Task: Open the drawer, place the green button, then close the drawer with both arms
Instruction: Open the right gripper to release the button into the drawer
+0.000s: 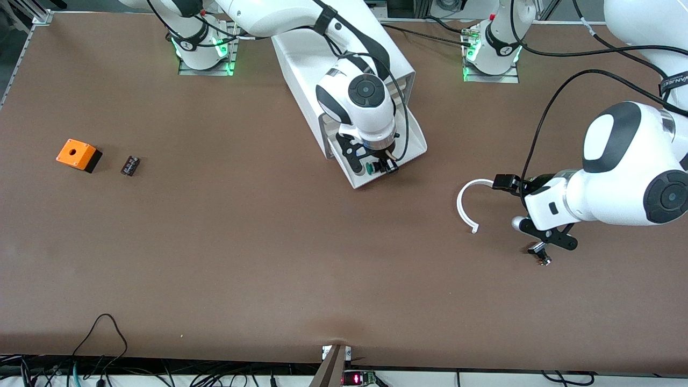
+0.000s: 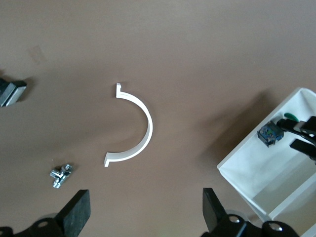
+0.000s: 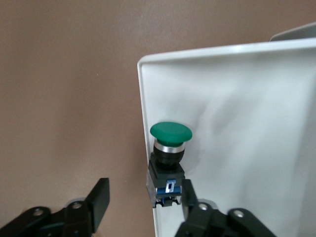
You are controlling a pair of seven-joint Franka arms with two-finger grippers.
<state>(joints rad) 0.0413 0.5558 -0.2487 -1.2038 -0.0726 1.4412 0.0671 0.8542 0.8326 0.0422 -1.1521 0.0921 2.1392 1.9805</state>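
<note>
So, nearest the front camera first, then working toward the bases:

Left gripper: hung high over bare table at the left arm's end, fingers spread wide apart, gripping nothing.

Metal bit: small silvery part lying on the table under that gripper.

White arc: curved C-shaped plastic strip flat on the table, beside the left gripper, toward the middle of the table.

Orange box: sat at the right arm's end with a hole in its top, well apart from everything else but the small black part.

Small black part: lay just beside the orange box, not touching it.

Drawer: pulled out from the cabinet, off-white tray, open side up.

Button: green cap, black and blue body, lying in the drawer right against its front rim.

Right gripper: down over the open drawer, fingers parted, one outside the rim and one just beside the button's blue end; it wasn't clamping the button.

Cabinet: big white box, partly hidden under the right arm.
</note>
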